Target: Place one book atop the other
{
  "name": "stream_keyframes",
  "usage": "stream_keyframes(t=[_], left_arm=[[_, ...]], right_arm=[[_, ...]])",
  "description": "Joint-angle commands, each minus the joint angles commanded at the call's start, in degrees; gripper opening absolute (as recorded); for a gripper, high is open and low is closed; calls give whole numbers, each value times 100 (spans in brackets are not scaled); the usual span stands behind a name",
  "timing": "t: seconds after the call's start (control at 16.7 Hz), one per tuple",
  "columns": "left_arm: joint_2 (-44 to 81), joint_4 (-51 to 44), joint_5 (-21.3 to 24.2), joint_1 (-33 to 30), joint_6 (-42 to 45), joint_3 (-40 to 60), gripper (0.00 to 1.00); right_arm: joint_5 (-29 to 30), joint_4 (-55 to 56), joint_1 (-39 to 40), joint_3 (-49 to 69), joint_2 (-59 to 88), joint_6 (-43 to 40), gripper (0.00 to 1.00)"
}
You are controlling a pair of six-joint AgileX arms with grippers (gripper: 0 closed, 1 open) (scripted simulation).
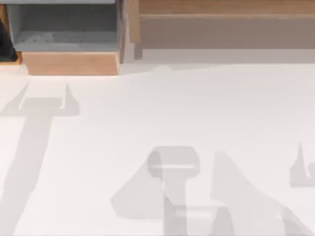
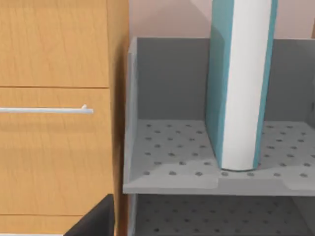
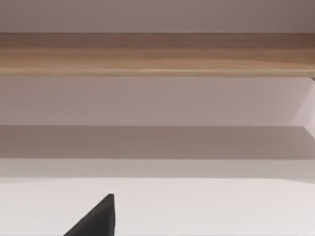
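A teal book (image 2: 241, 83) with a white page edge stands upright on the grey perforated shelf (image 2: 172, 157), towards the shelf's front edge. A black tip of my left gripper (image 2: 93, 221) shows low in the left wrist view, in front of the shelf and apart from the book. The right wrist view shows a black tip of my right gripper (image 3: 96, 219) above the white table (image 3: 206, 206). The other book is out of view.
A wooden cabinet (image 2: 54, 123) with a silver drawer handle (image 2: 47, 110) adjoins the shelf unit (image 1: 69, 29), which stands at the table's far left. A wooden ledge (image 1: 226, 7) runs along the far right. Arm shadows fall on the white table (image 1: 162, 108).
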Motion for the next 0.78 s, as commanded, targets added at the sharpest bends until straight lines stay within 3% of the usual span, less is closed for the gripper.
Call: stream_keyframes(t=[0.48, 0.78], left_arm=[[4027, 1380, -289, -353, -23, 2622, 100], [5508, 1888, -393, -484, -33, 3585, 100]], right_arm=[[0, 0, 0, 0, 0, 0, 100], [0, 0, 0, 0, 0, 0, 100]])
